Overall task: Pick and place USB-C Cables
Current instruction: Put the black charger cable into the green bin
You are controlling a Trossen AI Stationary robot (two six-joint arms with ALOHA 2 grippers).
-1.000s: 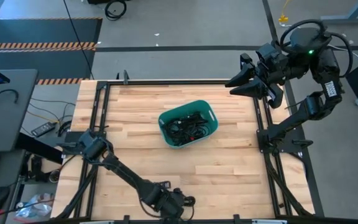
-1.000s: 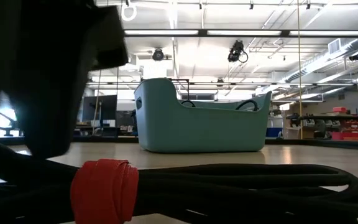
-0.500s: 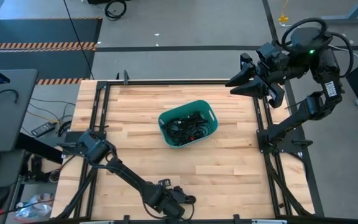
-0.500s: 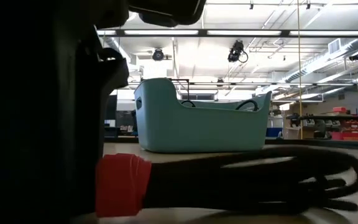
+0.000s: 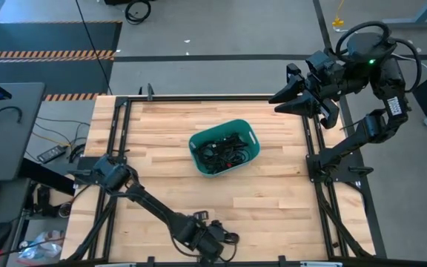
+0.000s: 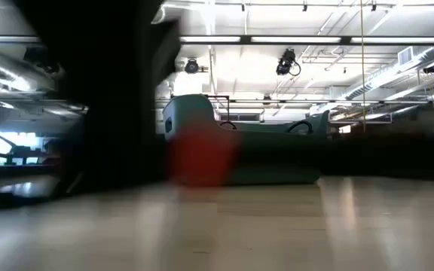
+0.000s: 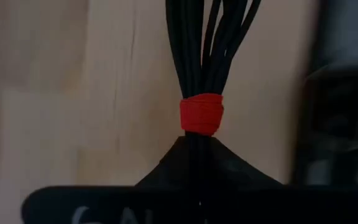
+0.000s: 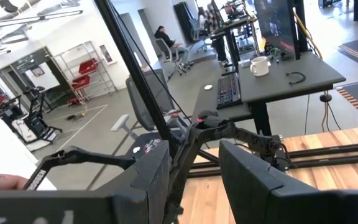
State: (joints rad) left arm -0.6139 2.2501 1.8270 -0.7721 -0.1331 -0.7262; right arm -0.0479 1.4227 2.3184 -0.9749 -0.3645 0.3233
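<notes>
From above, the left gripper [image 5: 215,241] is seen low at the near edge of the wooden counter [image 5: 154,148], with a dark loop of cable [image 5: 227,239] just beside it; the grip itself cannot be made out there. The left wrist view supplies it: the jaws are pressed together on a bundle of black USB-C cable [image 7: 201,56], just beside its red tie [image 7: 201,114]. The remaining cables [image 5: 224,150] lie heaped in the teal bin [image 5: 247,132] at mid-counter, which the low view shows partly hidden behind the held bundle. The right gripper [image 5: 284,96] is held raised over the far right corner, jaws spread and empty, as the right wrist view shows [image 8: 194,180].
</notes>
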